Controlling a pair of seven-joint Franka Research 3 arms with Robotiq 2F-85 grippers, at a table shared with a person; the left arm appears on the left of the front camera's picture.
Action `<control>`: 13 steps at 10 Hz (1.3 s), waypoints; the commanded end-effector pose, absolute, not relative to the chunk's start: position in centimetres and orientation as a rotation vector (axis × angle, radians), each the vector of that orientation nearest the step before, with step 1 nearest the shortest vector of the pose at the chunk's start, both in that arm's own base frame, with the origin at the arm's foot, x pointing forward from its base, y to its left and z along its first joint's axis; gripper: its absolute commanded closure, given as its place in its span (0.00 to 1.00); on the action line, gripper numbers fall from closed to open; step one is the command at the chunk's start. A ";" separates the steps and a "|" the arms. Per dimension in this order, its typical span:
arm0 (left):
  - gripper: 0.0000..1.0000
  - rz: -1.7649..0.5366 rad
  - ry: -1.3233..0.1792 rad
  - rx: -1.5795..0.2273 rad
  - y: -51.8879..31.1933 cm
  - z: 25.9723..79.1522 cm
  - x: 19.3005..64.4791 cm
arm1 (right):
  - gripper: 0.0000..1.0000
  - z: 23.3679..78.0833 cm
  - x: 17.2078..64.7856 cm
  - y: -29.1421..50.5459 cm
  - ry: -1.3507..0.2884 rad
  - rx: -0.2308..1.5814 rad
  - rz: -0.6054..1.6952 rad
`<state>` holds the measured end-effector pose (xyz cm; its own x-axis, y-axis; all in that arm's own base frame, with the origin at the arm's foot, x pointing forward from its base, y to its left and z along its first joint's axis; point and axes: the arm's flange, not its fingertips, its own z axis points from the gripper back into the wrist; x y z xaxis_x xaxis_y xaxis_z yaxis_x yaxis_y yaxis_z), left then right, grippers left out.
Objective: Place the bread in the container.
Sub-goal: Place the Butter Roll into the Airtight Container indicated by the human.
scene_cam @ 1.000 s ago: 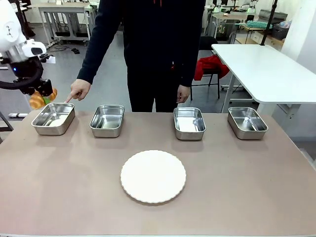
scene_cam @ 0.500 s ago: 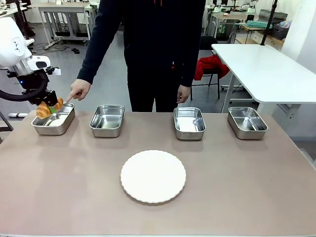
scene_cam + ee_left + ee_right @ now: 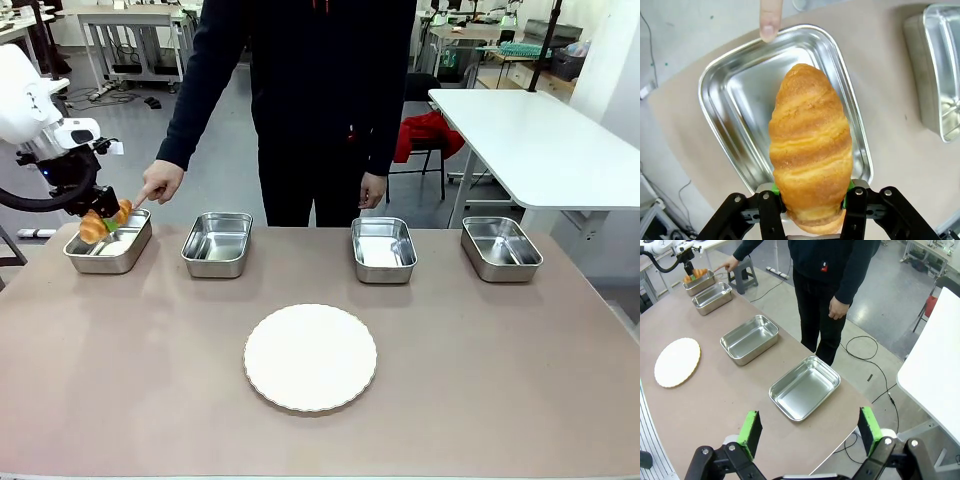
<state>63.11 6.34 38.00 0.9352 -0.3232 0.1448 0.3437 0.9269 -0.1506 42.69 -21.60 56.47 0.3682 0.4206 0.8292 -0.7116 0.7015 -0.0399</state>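
Now we see left gripper [image 3: 810, 210] jaws clamped on croissant [image 3: 810, 150] above leftmost steel pan [image 3: 735, 100]; person's finger [image 3: 770, 20] touching rim; right gripper [image 3: 810, 432] jaws apart.

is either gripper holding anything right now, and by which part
The left gripper holds the bread, pinched across its lower end between the green pads, over the container. The right gripper is open, holding nothing.

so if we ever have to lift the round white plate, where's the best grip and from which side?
Probably the rim. The round white plate lies flat mid-table with a thin scalloped edge and no handle, so a pinch from above finds nothing to close on. Come in low from the side, one finger over the edge, one under. The right gripper, open and unloaded, looks freer than the left gripper, which holds the golden-brown croissant.
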 end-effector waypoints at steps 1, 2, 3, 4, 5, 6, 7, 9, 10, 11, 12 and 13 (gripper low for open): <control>0.01 -0.365 -0.168 -0.195 6.4 37.1 63.5 | 0.00 56.7 42.6 -21.6 -0.954 0.360 0.749; 0.02 -0.368 -0.176 -0.197 6.4 37.0 63.5 | 0.00 56.7 42.6 -21.6 -0.954 0.360 0.749; 0.00 -0.368 -0.184 -0.196 6.4 37.0 63.5 | 0.00 56.7 42.6 -21.6 -0.954 0.360 0.749; 0.00 -0.374 -0.190 -0.203 6.5 37.1 63.4 | 0.00 56.7 42.6 -21.6 -0.954 0.360 0.749; 0.00 -0.371 -0.187 -0.200 6.6 37.1 63.5 | 0.00 56.7 42.6 -21.6 -0.954 0.360 0.749; 0.00 -0.374 -0.185 -0.196 6.6 37.2 63.4 | 0.00 56.7 42.6 -21.6 -0.954 0.360 0.749; 0.00 -0.378 -0.184 -0.196 6.6 37.3 63.4 | 0.00 56.7 42.6 -21.6 -0.954 0.360 0.749; 0.00 -0.367 -0.201 -0.208 6.6 37.5 63.5 | 0.00 56.7 42.6 -21.6 -0.954 0.360 0.749; 0.00 -0.329 -0.177 -0.231 6.5 37.9 63.6 | 0.00 56.7 42.6 -21.6 -0.954 0.360 0.749; 0.00 -0.353 -0.166 -0.172 6.4 37.3 63.8 | 0.00 56.7 42.6 -21.6 -0.954 0.360 0.749; 0.00 -0.353 -0.166 -0.172 6.4 37.3 63.8 | 0.00 56.7 42.6 -21.6 -0.954 0.360 0.749; 0.00 -0.353 -0.166 -0.172 6.4 37.3 63.8 | 0.00 56.7 42.6 -21.6 -0.954 0.360 0.749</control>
<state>63.82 6.39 37.31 0.9271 -0.3214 0.1929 0.3512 0.9247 -0.1472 42.69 -21.60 56.47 0.3682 0.4206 0.8292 -0.7116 0.7015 -0.0399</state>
